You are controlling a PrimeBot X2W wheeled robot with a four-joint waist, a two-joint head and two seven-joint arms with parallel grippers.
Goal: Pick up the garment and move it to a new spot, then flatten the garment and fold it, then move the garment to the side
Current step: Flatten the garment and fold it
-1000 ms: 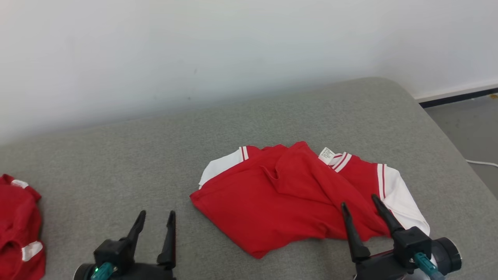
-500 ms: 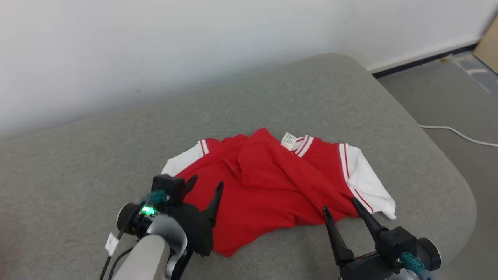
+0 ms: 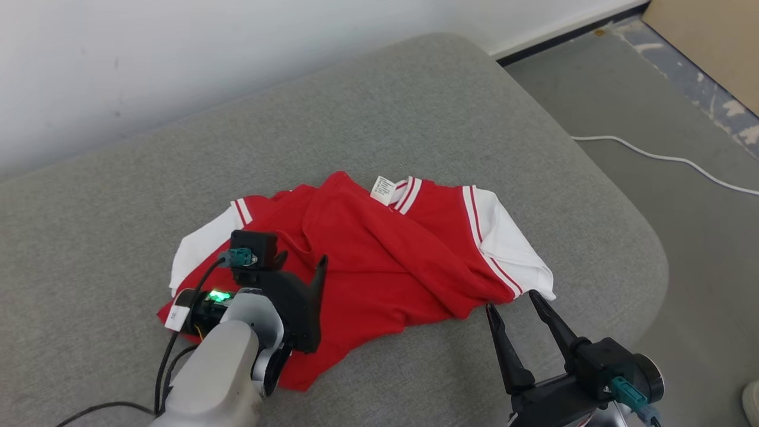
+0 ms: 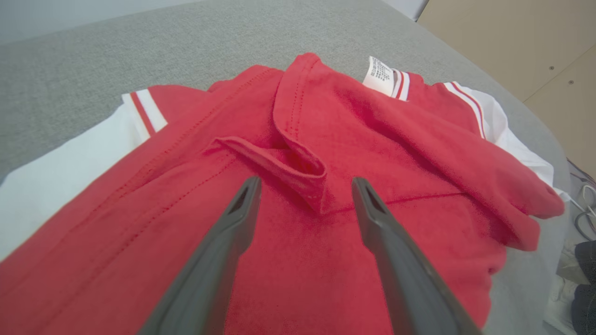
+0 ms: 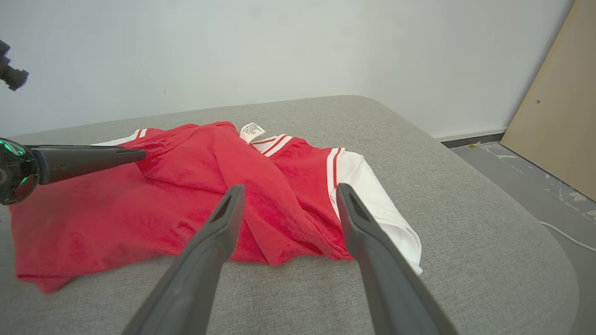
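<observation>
Roughly mid-frame, the red-and-white shirt (image 3: 385, 267) lay crumpled on the grey cushion (image 3: 415, 107), long axis running left to right, label (image 3: 383, 190) toward the top. The left gripper (image 3: 302, 259), nearer, hovered over its left half, jaws apart around a raised fold (image 4: 298, 170). The right gripper (image 3: 510, 300), also spread, sat just off the lower-right hem.

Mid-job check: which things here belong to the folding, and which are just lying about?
Job: red and white garment; left gripper, open above it; right gripper, open beside it; grey cushion beneath.
Lying about: white cable on the floor; tan board.
</observation>
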